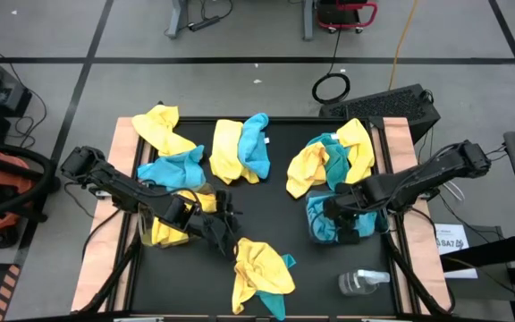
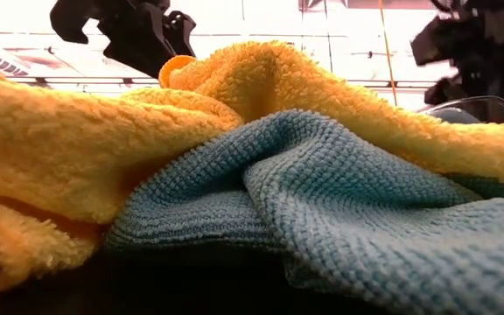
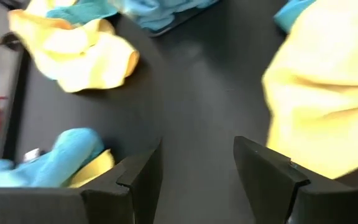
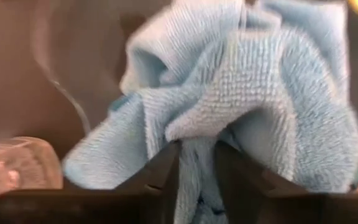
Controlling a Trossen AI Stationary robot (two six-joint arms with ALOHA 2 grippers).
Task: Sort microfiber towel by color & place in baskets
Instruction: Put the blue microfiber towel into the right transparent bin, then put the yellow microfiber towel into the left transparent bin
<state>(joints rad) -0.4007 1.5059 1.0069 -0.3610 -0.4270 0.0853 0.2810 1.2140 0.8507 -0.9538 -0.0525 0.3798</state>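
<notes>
My right pincer (image 4: 196, 163) pinches a blue towel (image 4: 241, 93) over the basket (image 1: 347, 234) near the table's right edge. My left pincer (image 3: 197, 168) hangs open, empty.

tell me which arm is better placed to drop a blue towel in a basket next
Right. Its pincer is shut on a blue towel directly over the basket holding blue cloth. The left pincer is open and empty above bare table.
</notes>
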